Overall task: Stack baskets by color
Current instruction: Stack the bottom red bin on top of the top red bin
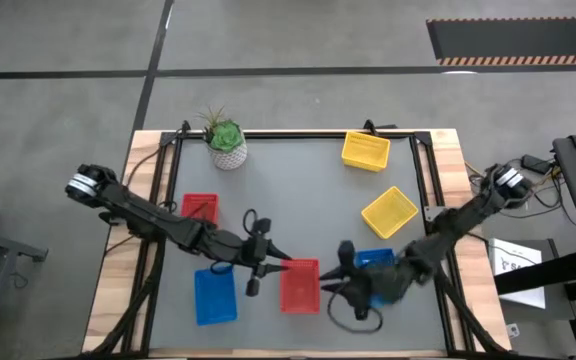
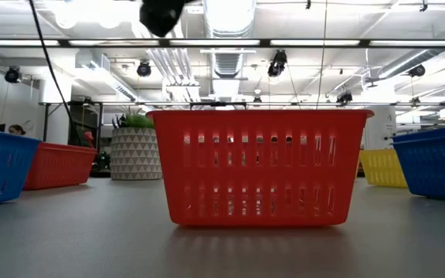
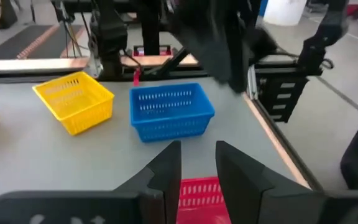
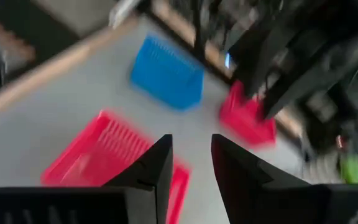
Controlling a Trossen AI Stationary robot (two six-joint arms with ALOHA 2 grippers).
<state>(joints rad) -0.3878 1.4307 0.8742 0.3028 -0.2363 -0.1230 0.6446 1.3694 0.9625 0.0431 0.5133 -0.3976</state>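
A red basket stands on the grey mat near the front edge, between my two grippers. My left gripper hovers just left of it, open, with the basket's rim showing below the empty gap. My right gripper hovers just right of it, open and empty, above the red basket. A blue basket sits under my right arm. Another blue basket and a second red one stand at the left. Two yellow baskets stand at the right.
A green plant in a white pot stands at the far left corner of the mat. A black frame runs round the mat, with wooden table edges outside it. Bare mat lies in the middle.
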